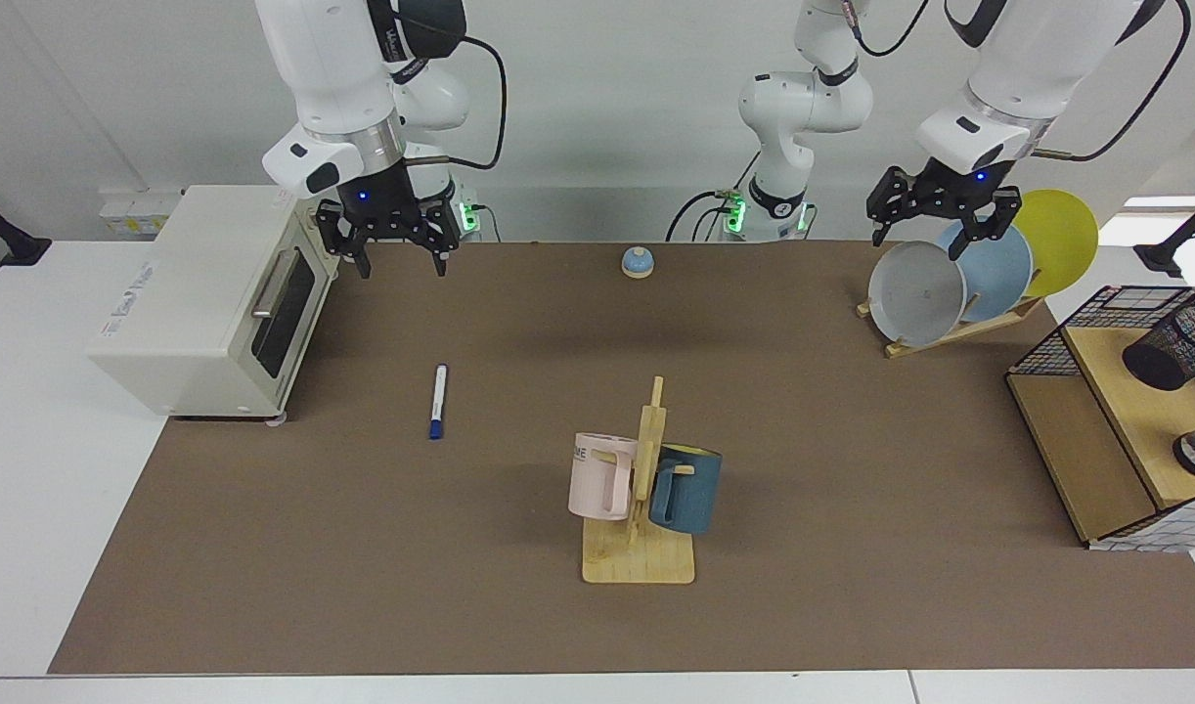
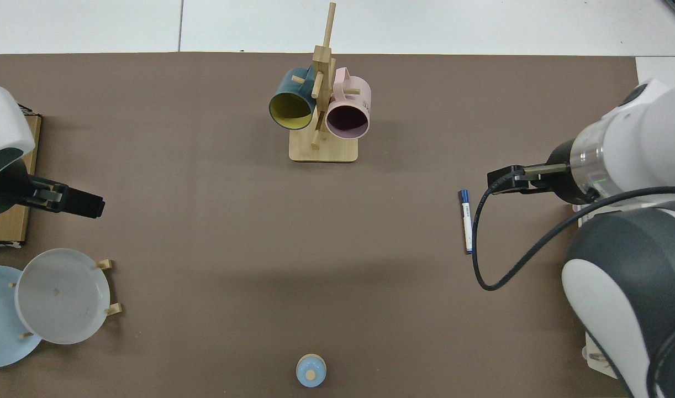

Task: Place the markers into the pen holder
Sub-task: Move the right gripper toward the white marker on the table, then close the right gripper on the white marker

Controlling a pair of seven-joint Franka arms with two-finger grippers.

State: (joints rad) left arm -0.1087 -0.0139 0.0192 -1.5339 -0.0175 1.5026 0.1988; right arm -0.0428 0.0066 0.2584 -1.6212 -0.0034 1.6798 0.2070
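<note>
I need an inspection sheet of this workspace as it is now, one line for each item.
Surface: brown mat, flat.
Job's things: marker lying on the mat, untouched; pen holder upright on the wire rack.
Clutter: toaster oven, mug tree with two mugs, plate rack, bell.
End effectors: right end effector open, above the mat by the oven; left end effector open, over the plates.
Cables: black cable looping above the marker.
Surroundings: other white robot arms behind the mat.
</note>
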